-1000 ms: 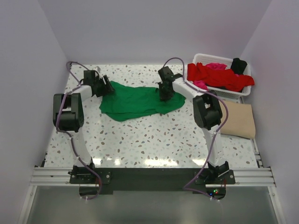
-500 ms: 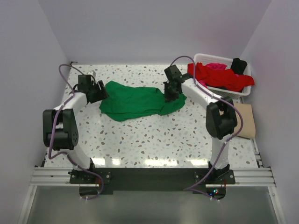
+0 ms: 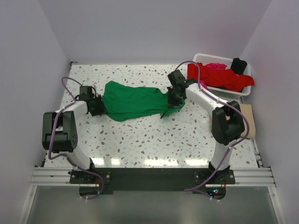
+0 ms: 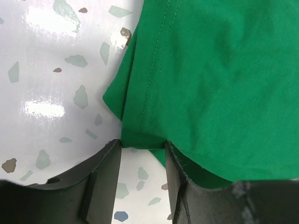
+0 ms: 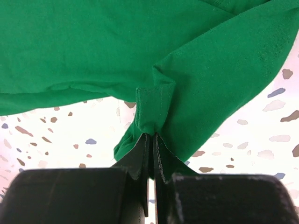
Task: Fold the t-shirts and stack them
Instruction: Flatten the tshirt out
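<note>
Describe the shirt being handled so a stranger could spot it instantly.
On the speckled table, look left of the white basket. The green t-shirt lies spread there, the right gripper with jaws shut on a fold. It is the only green cloth in view.

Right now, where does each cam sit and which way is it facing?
Top: above and behind, looking down on the table; left arm and right arm show whole.
Left wrist: on the left arm, looking along the left hand at the green shirt hem; its fingers show, apart.
Right wrist: on the right arm, looking along the right hand, shut on a fold of that shirt.
Shared: all three see the green shirt.
</note>
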